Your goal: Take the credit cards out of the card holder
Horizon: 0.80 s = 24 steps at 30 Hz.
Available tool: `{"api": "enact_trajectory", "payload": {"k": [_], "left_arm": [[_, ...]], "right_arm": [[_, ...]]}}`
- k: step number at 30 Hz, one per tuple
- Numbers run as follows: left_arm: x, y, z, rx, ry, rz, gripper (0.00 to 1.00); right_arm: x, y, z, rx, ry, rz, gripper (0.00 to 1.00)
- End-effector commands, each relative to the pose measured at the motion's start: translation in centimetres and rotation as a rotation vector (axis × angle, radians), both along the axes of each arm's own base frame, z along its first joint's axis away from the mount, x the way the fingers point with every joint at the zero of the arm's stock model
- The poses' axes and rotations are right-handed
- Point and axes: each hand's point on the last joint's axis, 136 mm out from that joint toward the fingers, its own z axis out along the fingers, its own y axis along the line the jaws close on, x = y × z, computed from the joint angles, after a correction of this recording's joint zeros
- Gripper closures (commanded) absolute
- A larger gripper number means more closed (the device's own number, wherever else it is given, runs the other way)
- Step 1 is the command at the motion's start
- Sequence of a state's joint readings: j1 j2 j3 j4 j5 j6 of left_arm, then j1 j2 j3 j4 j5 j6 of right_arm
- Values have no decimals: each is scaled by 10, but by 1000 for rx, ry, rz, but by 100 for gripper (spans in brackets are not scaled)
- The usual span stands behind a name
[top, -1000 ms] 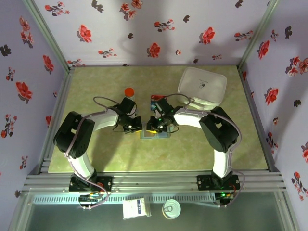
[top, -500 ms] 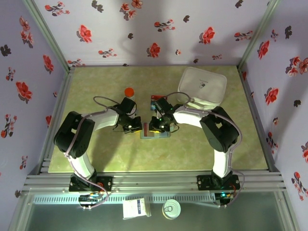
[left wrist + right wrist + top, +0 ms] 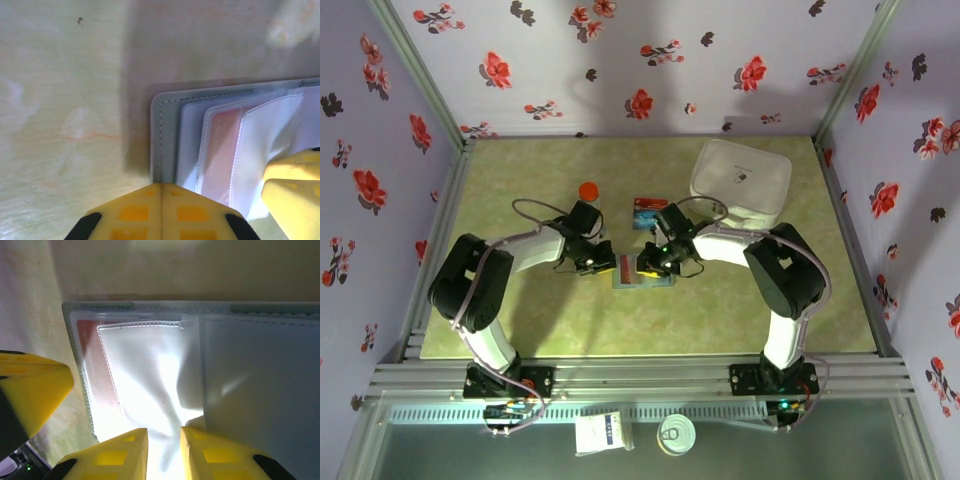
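Now card holder [image 3: 167, 140] open, red card [image 3: 222, 150] inside; left end effector [image 3: 161, 197] pressed together, right end effector [image 3: 164, 440] part open over clear sleeve [image 3: 150, 370].

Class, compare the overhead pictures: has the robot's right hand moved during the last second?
Yes. The right hand has shifted slightly right, toward the side of the fixed white box, uncovering more of the red-and-blue card.

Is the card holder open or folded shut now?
Open. The card holder lies spread, clear sleeves showing, a red card inside one.
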State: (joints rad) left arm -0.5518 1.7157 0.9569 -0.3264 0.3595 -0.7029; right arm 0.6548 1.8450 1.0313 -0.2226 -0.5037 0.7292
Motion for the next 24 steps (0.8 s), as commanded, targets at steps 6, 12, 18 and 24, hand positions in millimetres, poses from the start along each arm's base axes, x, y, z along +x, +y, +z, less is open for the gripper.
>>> {"api": "enact_trajectory", "payload": {"k": [6,12,18,24], "left_arm": [[4,-27,38,-114,-60,-9,74],[2,-48,30,-136,-40,-30,70],[2,-54,17,-135,-20,-28,70],[1,-55,9,-128,-5,-21,70]], "right_arm": [[-2,-10,-8,77,30,-21,75],[-1,-12,-12,118,56,-31,76],[-3,-12,-20,149,86,-47,76],[-6,-15,-26,149,100,-57,76]]}}
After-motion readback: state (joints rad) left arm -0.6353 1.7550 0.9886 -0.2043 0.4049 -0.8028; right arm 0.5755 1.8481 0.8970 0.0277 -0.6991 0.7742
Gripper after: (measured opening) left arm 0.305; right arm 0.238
